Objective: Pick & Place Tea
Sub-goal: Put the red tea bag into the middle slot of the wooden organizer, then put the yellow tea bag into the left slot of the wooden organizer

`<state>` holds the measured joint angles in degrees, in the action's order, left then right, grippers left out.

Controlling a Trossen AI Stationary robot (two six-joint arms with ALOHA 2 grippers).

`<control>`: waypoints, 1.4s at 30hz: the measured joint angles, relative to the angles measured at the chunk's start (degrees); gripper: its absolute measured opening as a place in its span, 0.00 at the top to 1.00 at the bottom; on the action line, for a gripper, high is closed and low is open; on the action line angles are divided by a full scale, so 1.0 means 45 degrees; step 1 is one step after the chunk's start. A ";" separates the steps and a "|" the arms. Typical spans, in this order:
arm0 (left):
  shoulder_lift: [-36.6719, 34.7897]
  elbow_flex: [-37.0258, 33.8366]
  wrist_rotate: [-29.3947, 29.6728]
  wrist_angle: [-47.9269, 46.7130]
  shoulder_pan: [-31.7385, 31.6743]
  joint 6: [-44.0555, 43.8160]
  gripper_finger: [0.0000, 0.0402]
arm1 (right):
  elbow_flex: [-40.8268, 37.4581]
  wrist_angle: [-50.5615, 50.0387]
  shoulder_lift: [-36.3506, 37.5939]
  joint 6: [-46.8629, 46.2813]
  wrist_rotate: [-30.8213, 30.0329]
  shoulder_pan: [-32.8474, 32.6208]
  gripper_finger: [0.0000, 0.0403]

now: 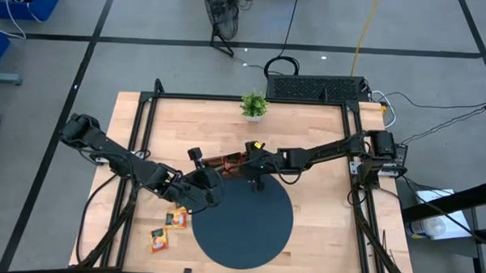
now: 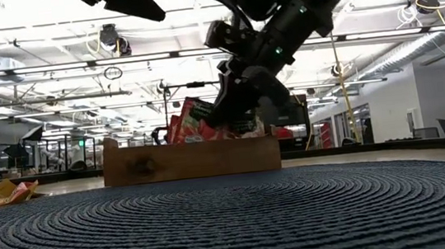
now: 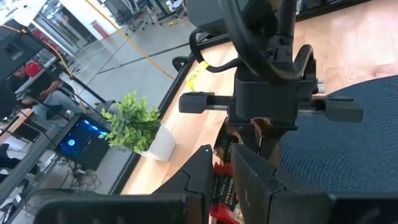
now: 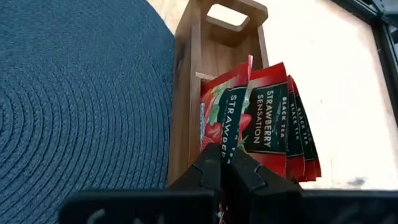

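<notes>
Several red tea sachets (image 4: 267, 124) stand on edge in the near compartment of the brown wooden tray (image 1: 226, 162), sticking up above its wall (image 2: 191, 159). My right gripper (image 4: 225, 171) is down at the tray, shut on one of them. My left gripper (image 3: 222, 180) hovers by the tray's left end (image 1: 211, 186). Its fingers are a narrow gap apart and touch nothing that I can see. Two yellow-orange sachets (image 1: 176, 218) (image 1: 159, 240) lie flat on the table left of the dark round mat (image 1: 244, 222). My right gripper pinches one red sachet of the bunch between its two fingers, at the sachet's upper edge (image 4: 217, 140). The fingers (image 2: 243, 121) come slanting down from above and from the table's right. The sachet stands upright with its lower part in the tray among the others.
The tray sits just beyond the mat's far edge (image 2: 233, 223). A small potted plant (image 1: 254, 104) stands near the table's far edge. The two arms meet closely over the tray. Bare wood lies at the table's right and far left.
</notes>
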<state>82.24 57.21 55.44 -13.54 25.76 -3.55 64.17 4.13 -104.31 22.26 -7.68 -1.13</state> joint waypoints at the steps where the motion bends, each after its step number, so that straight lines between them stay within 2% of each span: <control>1: 0.0000 0.0000 0.0000 -0.0001 0.0000 0.0000 0.83 | 0.0130 -0.0076 -0.0120 0.0067 0.0000 -0.0005 1.00; 11: 0.0000 0.0000 -0.0009 -0.0015 -0.0135 -0.0029 0.83 | 0.1096 -0.0250 -0.1558 0.0449 -0.0019 -0.0005 1.00; 24: 0.0000 0.0000 -0.0307 -0.0329 -0.0157 -0.0045 0.83 | 0.1048 0.0345 -0.1439 0.0283 -0.1307 -0.0408 0.97; 28: 0.0000 0.0000 -0.0311 -0.0390 -0.0146 -0.0136 0.83 | 0.1043 0.0279 -0.1439 -0.0023 -0.1311 -0.0409 0.90; 35: 0.0000 0.0000 -0.0316 -0.0389 -0.0160 -0.0151 0.83 | 0.1043 0.0319 -0.1320 -0.0185 -0.1595 -0.0416 0.68; 42: 0.0000 0.0000 -0.0316 -0.0372 -0.0160 -0.0233 0.83 | 0.1038 0.0260 -0.0107 -0.0355 -0.1666 -0.0973 0.52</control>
<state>82.24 57.21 54.02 -15.21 25.04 -4.60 68.84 5.30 -104.79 20.67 -15.18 -5.51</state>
